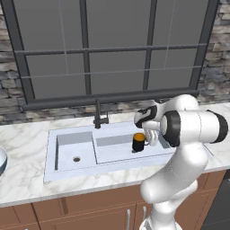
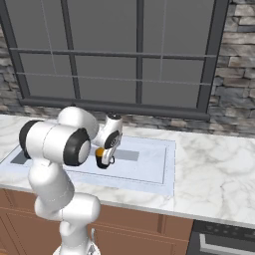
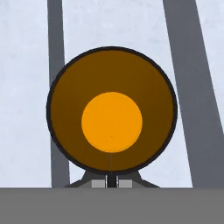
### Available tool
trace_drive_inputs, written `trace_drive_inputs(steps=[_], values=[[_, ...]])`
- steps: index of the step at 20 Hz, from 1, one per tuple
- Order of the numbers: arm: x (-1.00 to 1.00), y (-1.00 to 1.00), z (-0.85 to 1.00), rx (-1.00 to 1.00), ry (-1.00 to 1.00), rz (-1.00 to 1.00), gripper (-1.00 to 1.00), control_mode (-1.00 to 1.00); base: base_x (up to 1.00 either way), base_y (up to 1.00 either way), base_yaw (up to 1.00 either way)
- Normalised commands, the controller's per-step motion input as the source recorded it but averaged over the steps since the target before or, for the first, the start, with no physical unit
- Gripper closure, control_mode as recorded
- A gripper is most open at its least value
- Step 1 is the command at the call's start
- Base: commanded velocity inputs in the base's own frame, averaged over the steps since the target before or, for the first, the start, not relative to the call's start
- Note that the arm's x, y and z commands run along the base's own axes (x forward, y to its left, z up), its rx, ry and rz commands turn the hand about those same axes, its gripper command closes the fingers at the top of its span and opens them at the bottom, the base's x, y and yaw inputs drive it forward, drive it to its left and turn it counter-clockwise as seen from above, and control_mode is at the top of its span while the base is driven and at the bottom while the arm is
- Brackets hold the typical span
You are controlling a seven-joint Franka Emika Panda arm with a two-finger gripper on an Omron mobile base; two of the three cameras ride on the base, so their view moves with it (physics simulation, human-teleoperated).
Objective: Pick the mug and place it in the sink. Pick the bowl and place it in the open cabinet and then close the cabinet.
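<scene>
Landmark: the sink (image 1: 67,173), a pale double basin set in the marble counter (image 2: 219,169) under the window (image 1: 112,49).
Gripper: the gripper (image 1: 146,137) is clamped tight on the handle of the mug (image 1: 138,142), its jaws pinching it outside the near wall in the hand view.
Mug: dark with an orange inside, hanging upright over the sink's right basin, clear of the basin floor as far as I can judge.
Bowl: the bowl (image 1: 2,160) sits on the counter well to the left of the sink, at the picture's edge.
Faucet: the thin black faucet (image 1: 99,116) stands at the sink's back rim, left of the mug.
Risk, drop: letting go from this height may make the mug bounce or tip onto its side.
Risk, slip: a thin handle pinch may let the mug swing or slide out early.
Risk, knock: drifting left could bump the faucet.
Writing: no brand, label or lettering can be read anywhere.
</scene>
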Motion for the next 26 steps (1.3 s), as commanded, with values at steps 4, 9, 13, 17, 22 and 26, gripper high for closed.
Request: trace_drive_inputs(steps=[4,9,13,17,22,26], values=[[0.34,0.0,-0.23,0.0,0.0,0.0,1.0,-1.0,0.0,0.0,0.0],[0.29,0.0,-0.32,0.03,0.0,0.0,1.0,-1.0,0.0,0.0,0.0],[0.21,0.0,-0.3,0.01,0.0,0.0,1.0,-1.0,0.0,0.0,0.0],[0.2,0.0,-0.34,0.0,0.0,0.0,1.0,-1.0,0.0,0.0,0.0],[0.14,0.09,-0.25,0.0,0.0,0.0,-1.0,-1.0,0.0,0.0,0.0],[-0.13,0.0,0.02,0.0,0.0,0.01,-1.0,-1.0,0.0,0.0,0.0]])
